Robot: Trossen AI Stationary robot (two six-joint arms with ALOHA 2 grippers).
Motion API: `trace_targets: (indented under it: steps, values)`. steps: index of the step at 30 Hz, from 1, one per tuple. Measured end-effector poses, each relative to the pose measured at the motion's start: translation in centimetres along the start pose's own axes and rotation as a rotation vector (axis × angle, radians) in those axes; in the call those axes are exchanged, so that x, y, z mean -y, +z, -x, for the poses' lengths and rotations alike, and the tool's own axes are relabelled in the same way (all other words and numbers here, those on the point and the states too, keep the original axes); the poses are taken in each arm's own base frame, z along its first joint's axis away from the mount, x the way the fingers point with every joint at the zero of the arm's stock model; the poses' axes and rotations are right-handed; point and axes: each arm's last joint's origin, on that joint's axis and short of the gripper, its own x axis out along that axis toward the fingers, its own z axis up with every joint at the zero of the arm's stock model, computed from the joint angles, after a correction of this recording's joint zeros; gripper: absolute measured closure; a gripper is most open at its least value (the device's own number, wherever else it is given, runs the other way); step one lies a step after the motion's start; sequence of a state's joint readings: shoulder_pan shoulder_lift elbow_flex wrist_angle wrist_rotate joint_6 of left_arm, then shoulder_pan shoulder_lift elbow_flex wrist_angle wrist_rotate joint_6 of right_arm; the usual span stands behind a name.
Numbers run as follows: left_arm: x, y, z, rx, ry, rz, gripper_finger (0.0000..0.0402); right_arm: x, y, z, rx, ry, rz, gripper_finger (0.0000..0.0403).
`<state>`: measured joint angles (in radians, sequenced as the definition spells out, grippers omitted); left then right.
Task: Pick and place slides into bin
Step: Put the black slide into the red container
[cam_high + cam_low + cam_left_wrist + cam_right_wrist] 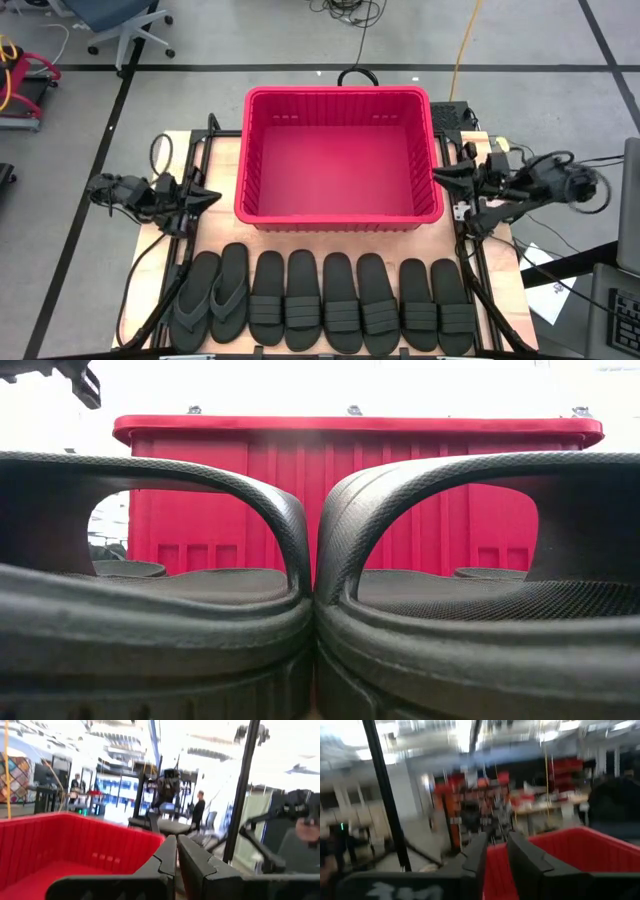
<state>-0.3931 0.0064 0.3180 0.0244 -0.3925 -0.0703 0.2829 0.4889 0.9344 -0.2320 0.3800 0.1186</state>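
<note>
Eight black slides (323, 302) lie in a row along the table's near edge, side by side and touching, heels toward the bin (339, 222). The two at the left end are thong flip-flops (211, 295); the other six carry broad band straps. In the low view two band slides (320, 610) fill the front, pressed together. Just beyond the row stands the red bin, with no slide inside it. The left gripper (207, 196) hovers beside the bin's left wall, fingers (167, 857) together and holding nothing. The right gripper (440, 177) hangs at the bin's right wall, fingers (476, 851) slightly parted with nothing between them.
</note>
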Motion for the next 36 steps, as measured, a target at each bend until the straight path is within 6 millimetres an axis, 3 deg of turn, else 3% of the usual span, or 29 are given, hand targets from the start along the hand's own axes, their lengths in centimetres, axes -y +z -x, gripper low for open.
trace_targets:
  steps: [7, 12, 17, 21, 29, 36]
  values:
    - [-0.1, 0.8, 0.0, 0.076, 0.032, 0.027, 0.0382, -2.4, 7.1, -1.5, -0.377, 0.232, -0.063, 0.0278]
    - [-0.1, 0.7, 0.0, 0.074, 0.050, 0.049, 0.0382, -4.2, 8.2, -3.5, -0.725, 0.408, -0.204, 0.0294]
    - [-0.2, 0.6, 0.0, 0.068, 0.065, 0.090, 0.0382, -5.2, 5.0, -5.1, -1.133, 0.469, -0.327, 0.0316]
    - [-0.3, 0.3, 0.0, 0.039, 0.101, 0.082, 0.0382, -5.0, 2.2, -4.8, -1.393, 0.465, -0.363, 0.0316]
    - [-0.5, 0.0, 0.0, 0.009, 0.159, 0.067, 0.0382, -5.5, -3.8, -4.7, -1.531, 0.552, -0.479, 0.0272]
    - [-0.5, -0.5, 0.0, -0.036, 0.163, 0.044, 0.0382, -5.6, -9.0, -2.4, -1.657, 0.560, -0.472, 0.0203]
